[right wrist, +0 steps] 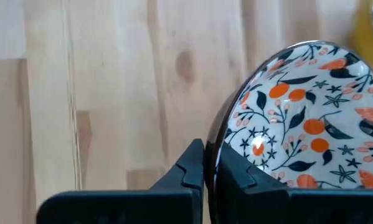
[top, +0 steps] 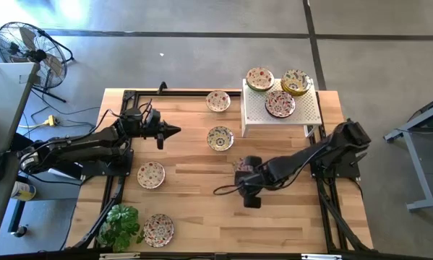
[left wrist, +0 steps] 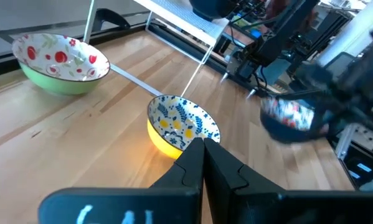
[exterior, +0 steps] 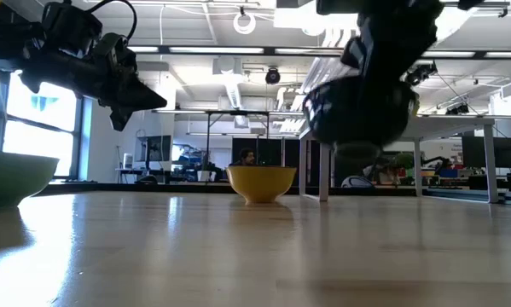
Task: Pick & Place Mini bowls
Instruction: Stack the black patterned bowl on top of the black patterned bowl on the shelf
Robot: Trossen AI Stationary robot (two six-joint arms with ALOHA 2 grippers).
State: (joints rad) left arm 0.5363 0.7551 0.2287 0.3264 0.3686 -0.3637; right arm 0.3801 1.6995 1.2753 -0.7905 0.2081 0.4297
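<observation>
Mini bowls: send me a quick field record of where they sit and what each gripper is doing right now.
right gripper: shut on the rim of a dark-sided bowl with orange flowers, near the table's middle
left gripper: shut, empty, held above the table left of centre
white perforated stand: three bowls on it, at the table's far right
bowls on table: yellow-sided bowl at centre, green-sided bowl at the far edge, two more at left, and
other: green plant at the near left corner

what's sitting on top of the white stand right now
Three mini bowls sit on the white stand: two along its far edge and a darker one nearer its middle. They hide the surface beneath them; underneath the stand cannot be seen.
</observation>
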